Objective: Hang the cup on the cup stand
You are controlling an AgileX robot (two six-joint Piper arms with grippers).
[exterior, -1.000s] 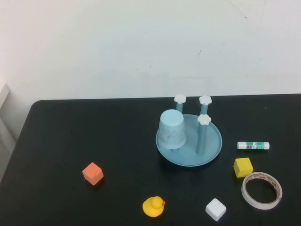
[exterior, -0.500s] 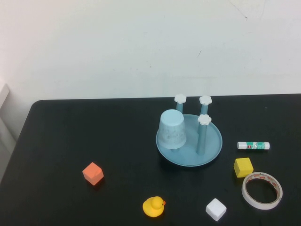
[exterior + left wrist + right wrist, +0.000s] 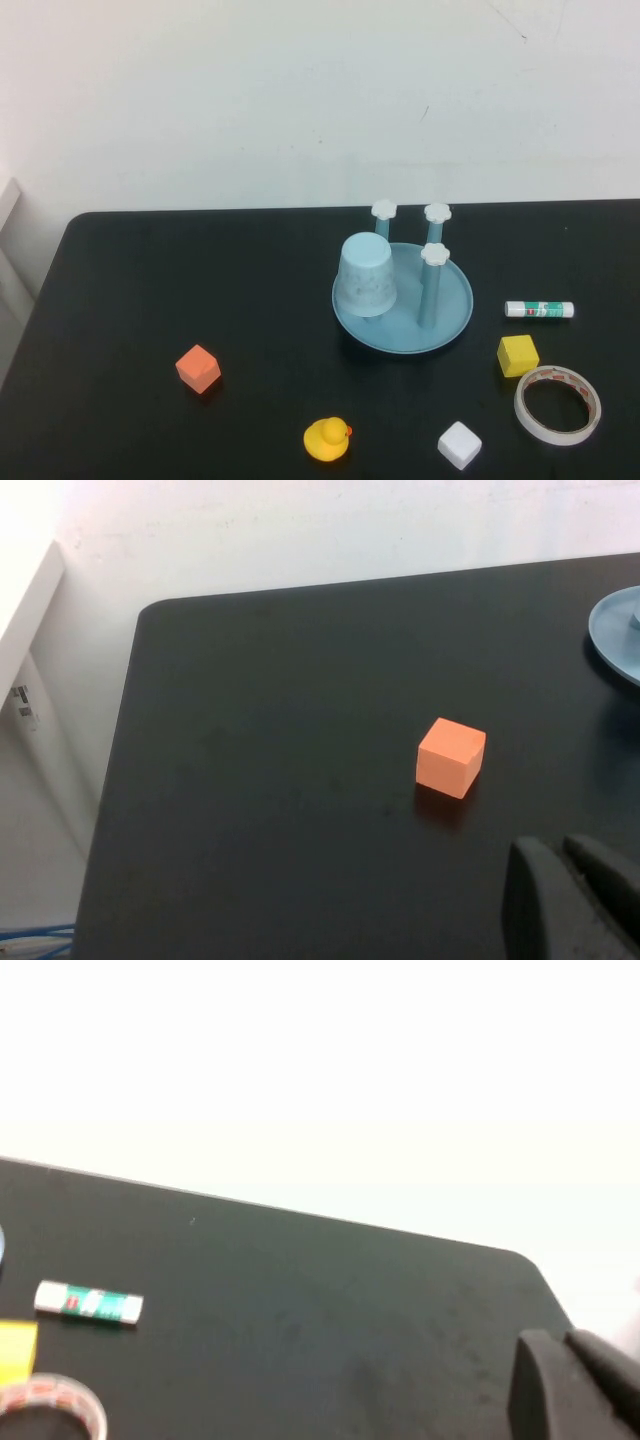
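- pale blue plastic: the cup [image 3: 366, 275] sits upside down over one post of the cup stand [image 3: 455, 315], mouth down on the near-left part of the dish, covering that post.
- three other posts of the stand are bare, each with a white flower cap [image 3: 434, 253]; two stand at the far side, one near the right of the cup.
- left gripper [image 3: 578, 898] shows only in the left wrist view, as two dark fingers side by side low over the black table [image 3: 150, 300]; they look close together, though whether fully closed cannot be told. it holds nothing.
- orange cube [image 3: 451, 757] lies just ahead of the left gripper, apart from it; beyond and to one side the stand's rim [image 3: 612, 632] is well away from those fingers.
- right gripper [image 3: 580, 1385] appears only in the right wrist view, a dark blurred finger at the frame corner over the table's far-right area; its opening cannot be told.
- well apart from the right gripper lie a glue stick [image 3: 88, 1303], a yellow cube [image 3: 15, 1350] and a roll of tape [image 3: 55, 1405].
- neither gripper shows in the high view; the cup and stand are well away from both.
- near the table's front edge sit a yellow rubber duck [image 3: 327, 439] and a white cube [image 3: 459, 444].
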